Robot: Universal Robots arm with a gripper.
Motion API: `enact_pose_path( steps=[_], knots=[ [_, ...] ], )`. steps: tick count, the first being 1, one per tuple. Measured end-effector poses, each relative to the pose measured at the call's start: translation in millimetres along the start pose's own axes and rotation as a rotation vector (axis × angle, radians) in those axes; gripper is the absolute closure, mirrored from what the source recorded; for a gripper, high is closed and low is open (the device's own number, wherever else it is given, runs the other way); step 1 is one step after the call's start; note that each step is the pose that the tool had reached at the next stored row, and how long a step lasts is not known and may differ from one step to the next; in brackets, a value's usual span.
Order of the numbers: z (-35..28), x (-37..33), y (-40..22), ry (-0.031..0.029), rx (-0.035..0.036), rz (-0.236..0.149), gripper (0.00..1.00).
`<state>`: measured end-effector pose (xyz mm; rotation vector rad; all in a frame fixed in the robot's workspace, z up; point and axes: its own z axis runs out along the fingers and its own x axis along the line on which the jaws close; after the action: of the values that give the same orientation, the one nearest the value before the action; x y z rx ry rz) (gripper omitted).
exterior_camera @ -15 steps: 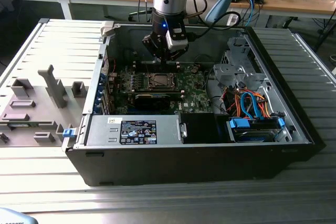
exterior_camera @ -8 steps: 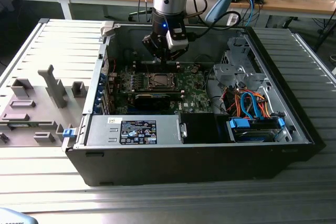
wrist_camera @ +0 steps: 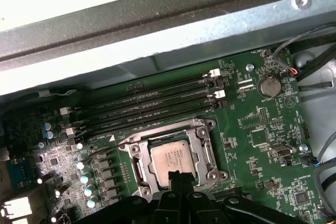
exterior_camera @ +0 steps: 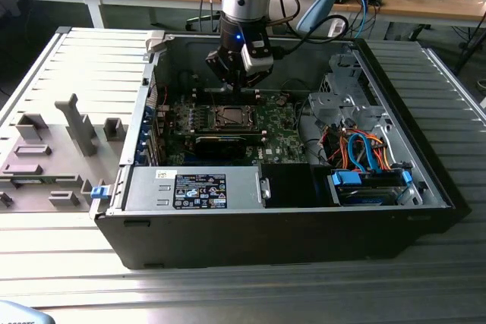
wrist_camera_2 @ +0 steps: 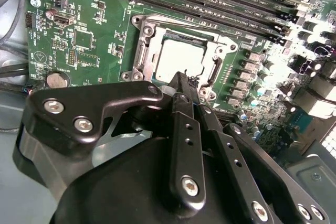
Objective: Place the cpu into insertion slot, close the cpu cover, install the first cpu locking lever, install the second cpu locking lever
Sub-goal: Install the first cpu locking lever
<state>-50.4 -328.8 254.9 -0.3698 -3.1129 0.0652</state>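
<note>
One arm reaches down into an open computer case (exterior_camera: pixel 425 210) that lies on a slatted metal table (exterior_camera: pixel 228 294). In the exterior view the gripper (exterior_camera: pixel 240 87) hangs just above the green motherboard (exterior_camera: pixel 281 138), at the far edge of the insertion slot (exterior_camera: pixel 228 117).

In both wrist views the cpu (wrist_camera_2: pixel 181 59) (wrist_camera: pixel 172 159) lies flat inside the insertion slot (wrist_camera_2: pixel 143 51) (wrist_camera: pixel 137 167), its dull silver top facing up and ringed by the socket's metal frame. The cpu cover (wrist_camera_2: pixel 220 39) (wrist_camera: pixel 205 140) appears as a silver frame lying around the chip, though whether it is fully pressed down I cannot tell. The levers cannot be made out clearly.

The gripper's black fingers (wrist_camera_2: pixel 185 124) come together to a narrow point at the edge of the chip in the second wrist view; the pincer (wrist_camera_2: pixel 180 83) looks drawn together with nothing between its tips. In the first wrist view the fingertips (wrist_camera: pixel 181 178) overlap the near edge of the cpu; whether they touch it is unclear.

Long black memory slots (wrist_camera: pixel 157 100) run beside the socket. At the near left of the case a grey power supply box (exterior_camera: pixel 194 190) with a black label sits, and blue and orange cables (exterior_camera: pixel 364 153) bunch at the exterior view's right.
</note>
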Motion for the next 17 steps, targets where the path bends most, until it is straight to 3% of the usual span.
enact_pose_path(
  steps=[17],
  knots=[
    [0.0, 0.0, 0.0, -0.0018, 0.0, -0.043, 0.89]
  ],
)
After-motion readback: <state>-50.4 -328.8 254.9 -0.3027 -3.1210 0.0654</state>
